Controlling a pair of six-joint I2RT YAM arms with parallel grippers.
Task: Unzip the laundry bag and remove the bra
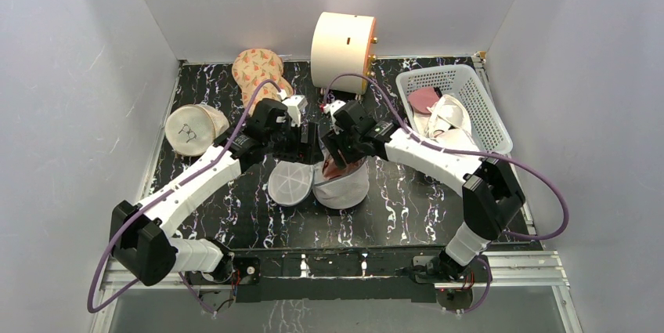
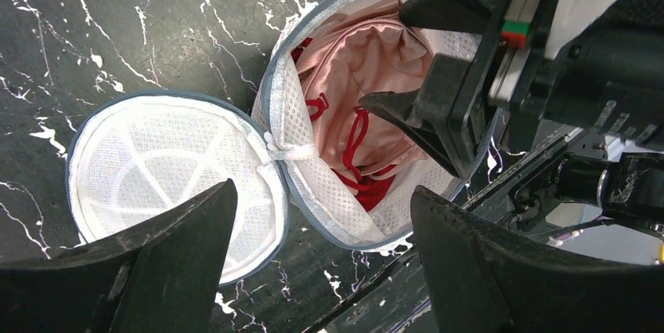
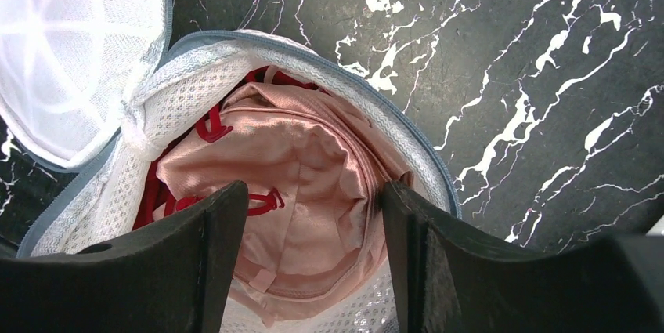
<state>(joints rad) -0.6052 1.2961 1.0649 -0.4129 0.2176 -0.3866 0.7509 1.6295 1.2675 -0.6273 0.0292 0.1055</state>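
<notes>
In the right wrist view the two dark fingers of the right end effector [image 3: 313, 192] are nearest to the lens. They stand wide apart and hold nothing. The bra [image 3: 305, 153] lies directly between and below them, pink satin folded inside the laundry bag [image 3: 188, 86]. The zip of the bag is undone and its round lid [image 3: 70, 43] lies flat beside it on the surface [image 3: 509, 74]. Whether the fingertips touch the satin, I cannot tell. In the left wrist view the left end effector [image 2: 322, 192] is also wide open and empty. It hangs over the place where lid and bag join, so the bra lies to one side of it, under the right fingers at the mouth of the bag. In the top view the bag sits in the middle of the surface between both arms, mouth facing upward. The bra is crumpled and shows no clear long axis, so I judge the coming move to be a straight descent and closing of the right end effector, which is the nearer one. The left may need to hold the rim down.
</notes>
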